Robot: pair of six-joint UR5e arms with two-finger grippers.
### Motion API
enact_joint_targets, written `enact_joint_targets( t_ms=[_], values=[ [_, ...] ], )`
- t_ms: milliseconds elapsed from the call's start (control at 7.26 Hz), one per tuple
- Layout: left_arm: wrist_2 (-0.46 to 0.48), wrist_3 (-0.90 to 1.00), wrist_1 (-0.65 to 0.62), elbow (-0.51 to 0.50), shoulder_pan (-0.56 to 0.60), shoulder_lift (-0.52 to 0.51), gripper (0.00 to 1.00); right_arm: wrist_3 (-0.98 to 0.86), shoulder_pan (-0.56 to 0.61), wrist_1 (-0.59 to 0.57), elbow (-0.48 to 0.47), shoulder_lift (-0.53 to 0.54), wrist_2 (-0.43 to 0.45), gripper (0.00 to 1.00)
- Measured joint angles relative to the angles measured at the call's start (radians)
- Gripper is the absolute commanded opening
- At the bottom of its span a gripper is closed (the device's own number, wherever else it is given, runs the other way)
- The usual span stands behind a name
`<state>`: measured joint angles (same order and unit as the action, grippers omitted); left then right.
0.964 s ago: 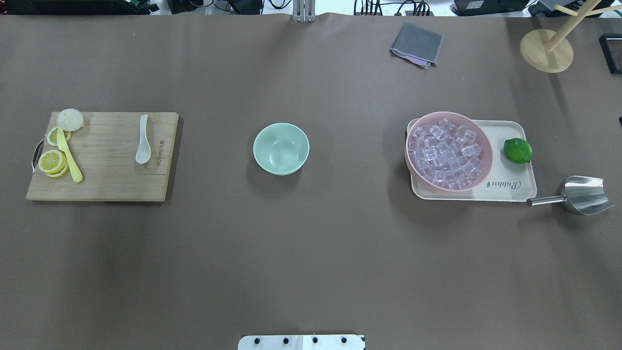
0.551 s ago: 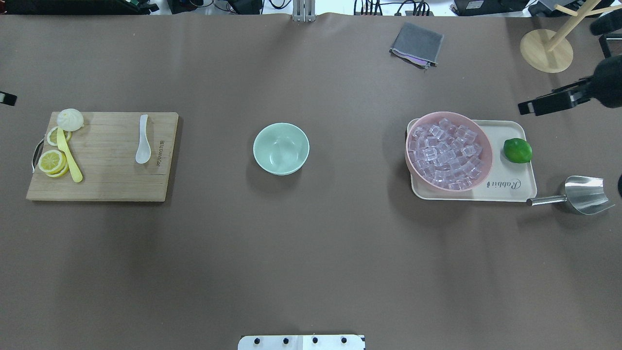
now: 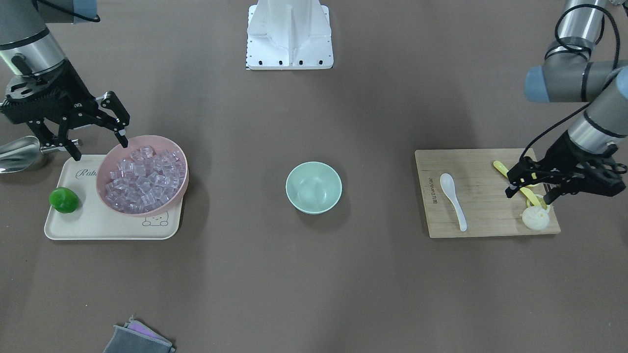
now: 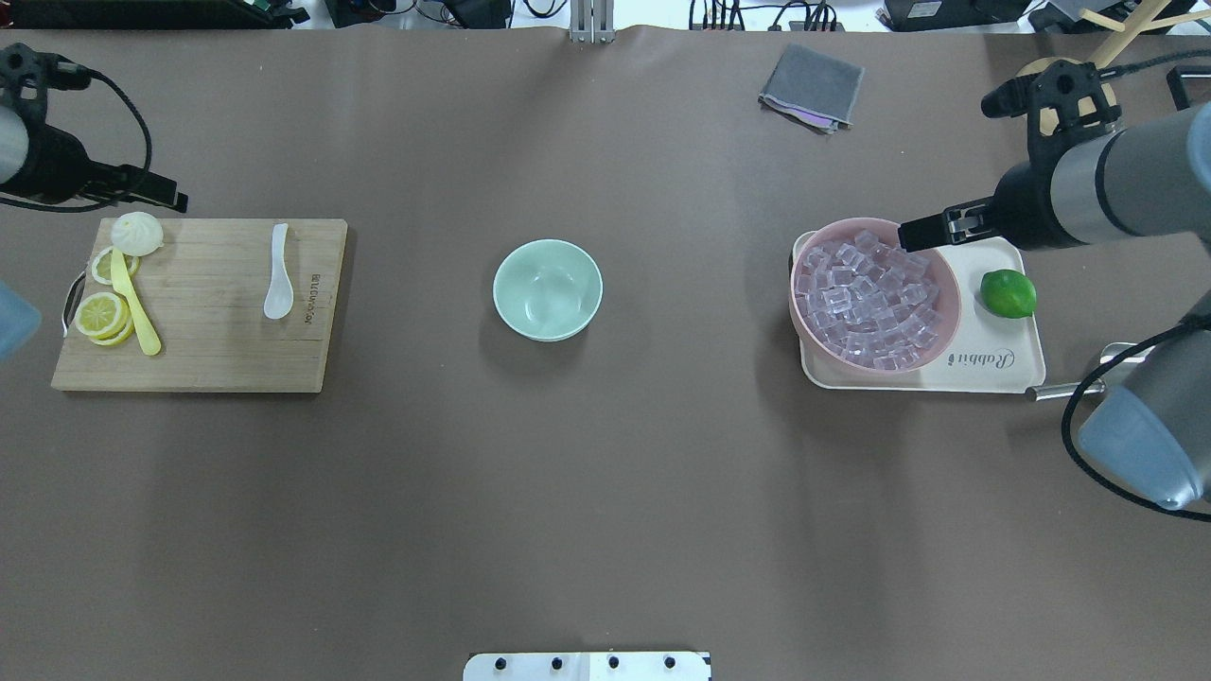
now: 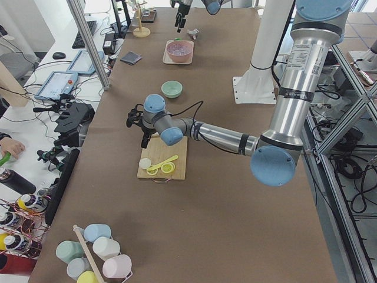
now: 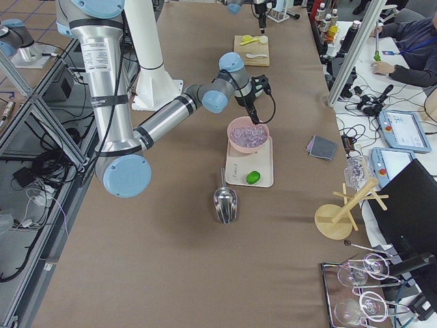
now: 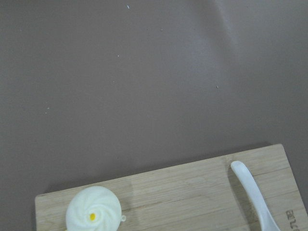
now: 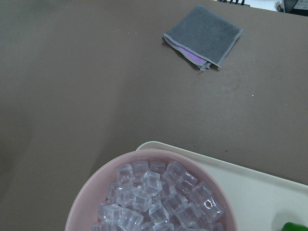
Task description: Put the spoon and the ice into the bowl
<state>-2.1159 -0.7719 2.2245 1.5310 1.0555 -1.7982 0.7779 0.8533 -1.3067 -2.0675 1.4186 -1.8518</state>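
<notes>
The white spoon (image 4: 278,274) lies on a wooden cutting board (image 4: 218,350) at the table's left; it also shows in the front view (image 3: 452,198). The empty mint-green bowl (image 4: 547,288) stands mid-table. The clear ice cubes (image 4: 870,298) fill a pink bowl (image 3: 179,189) on a beige tray. My left gripper (image 3: 529,196) is open and empty over the board's outer end by a white bun, well apart from the spoon. My right gripper (image 3: 100,149) is open and empty, above the pink bowl's outer rim.
On the board lie lemon slices (image 4: 102,315), a long yellow spoon (image 4: 132,307) and a white bun (image 4: 137,233). A lime (image 4: 1008,292) sits on the tray (image 4: 993,364). A metal scoop (image 3: 17,153) lies beside the tray. A grey cloth (image 4: 812,87) and a wooden rack (image 4: 1064,95) are far off.
Both arms have come into view from the table's ends. The right gripper moved in over the pink bowl's rim, the left over the board's outer end. No object has moved.
</notes>
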Motion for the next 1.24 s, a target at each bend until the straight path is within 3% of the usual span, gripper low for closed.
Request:
enact_joint_targets(
  t_ms=[275,964,1239],
  values=[
    [0.11,-0.115,0.0,-0.027,-0.094,-0.034,0.98,0.073,-0.07,-0.032,-0.007,-0.015,0.103,0.99],
    [0.243,-0.298,0.007,-0.039,-0.213,-0.06,0.83,0.096,-0.116,-0.06,-0.004,-0.032,0.163,1.0],
    [0.262,-0.315,0.007,-0.045,-0.233,-0.062,0.56,0.094,-0.117,-0.06,-0.003,-0.032,0.164,1.0]
  ],
)
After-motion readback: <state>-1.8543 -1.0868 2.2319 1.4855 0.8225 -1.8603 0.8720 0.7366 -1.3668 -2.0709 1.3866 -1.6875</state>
